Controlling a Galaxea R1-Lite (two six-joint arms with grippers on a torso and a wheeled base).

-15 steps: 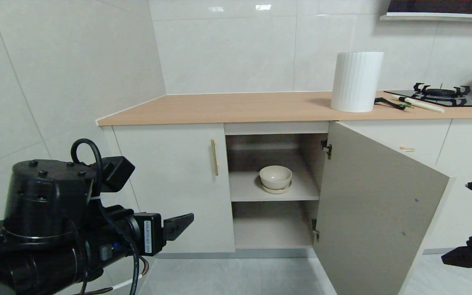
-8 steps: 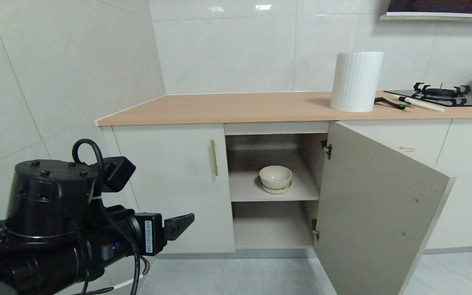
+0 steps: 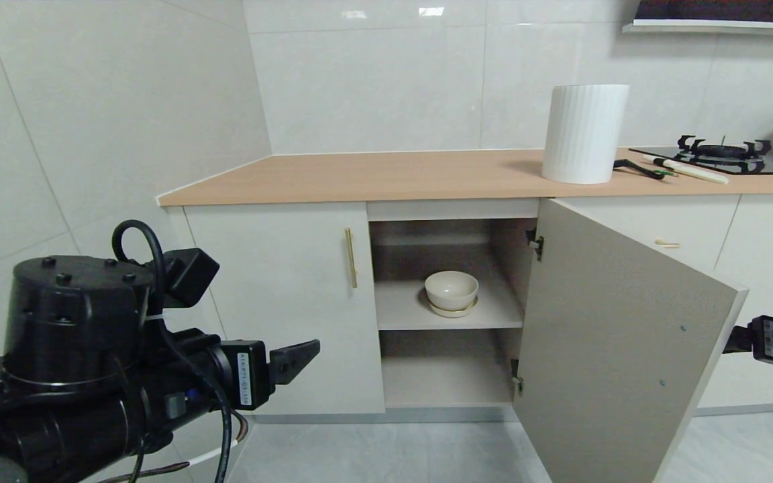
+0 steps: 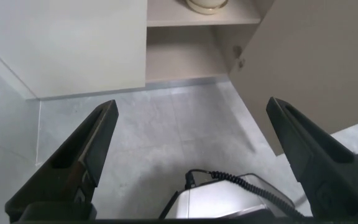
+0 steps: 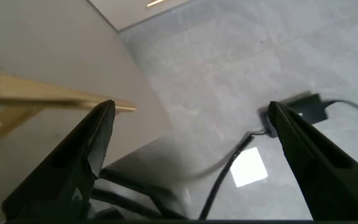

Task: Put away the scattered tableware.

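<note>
A cream bowl (image 3: 452,288) sits on a small plate (image 3: 453,310) on the middle shelf of the open cabinet (image 3: 400,308); its rim also peeks into the left wrist view as the bowl (image 4: 207,5). My left gripper (image 3: 296,359) hangs low, to the left of the cabinet and short of it, open (image 4: 191,109) with nothing between its fingers, over the floor. My right gripper (image 3: 735,339) is beside the outer edge of the open door (image 3: 614,335). It is open (image 5: 191,107), close to the door's gold handle (image 5: 55,99).
The open door swings out to the right of the cabinet opening. The left door is closed, with a gold handle (image 3: 351,258). A tall white ribbed canister (image 3: 584,133), utensils (image 3: 685,170) and a gas hob (image 3: 729,153) are on the wooden counter (image 3: 373,176). A tiled wall stands at left.
My right arm has moved sideways from the right edge toward the door's outer edge. My left arm has lifted slightly. The bowl and door have not moved.
</note>
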